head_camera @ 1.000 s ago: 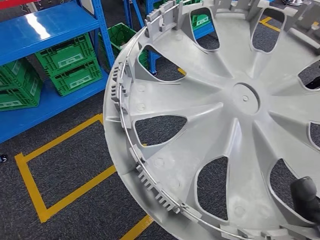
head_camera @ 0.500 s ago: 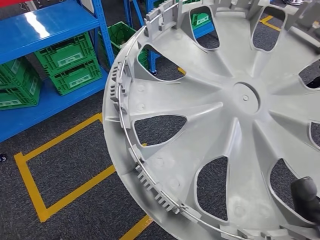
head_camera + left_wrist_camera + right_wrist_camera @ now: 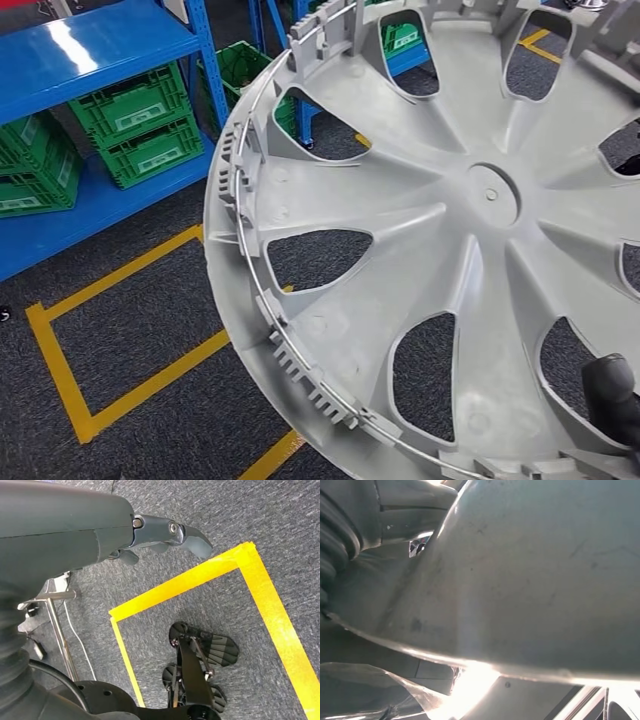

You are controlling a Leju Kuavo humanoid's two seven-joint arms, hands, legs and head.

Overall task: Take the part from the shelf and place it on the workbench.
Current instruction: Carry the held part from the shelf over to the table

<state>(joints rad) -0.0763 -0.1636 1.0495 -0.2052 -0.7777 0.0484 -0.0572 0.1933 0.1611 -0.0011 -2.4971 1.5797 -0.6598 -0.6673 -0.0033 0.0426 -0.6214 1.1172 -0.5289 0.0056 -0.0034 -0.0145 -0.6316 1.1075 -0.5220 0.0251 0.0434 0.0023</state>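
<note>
I saw the grey wheel cover (image 3: 453,260) held up close to the head camera, my right hand (image 3: 611,395) gripping its rim at four o'clock, while my left hand (image 3: 166,535) hung empty with fingers extended — blue shelving (image 3: 90,50) and green crates (image 3: 140,125) sat at ten o'clock.

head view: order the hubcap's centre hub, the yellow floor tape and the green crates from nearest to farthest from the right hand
1. Centre hub, up-left of the right hand.
2. Yellow floor tape, on the carpet to the left.
3. Green crates, on the blue shelf, far left.
</note>
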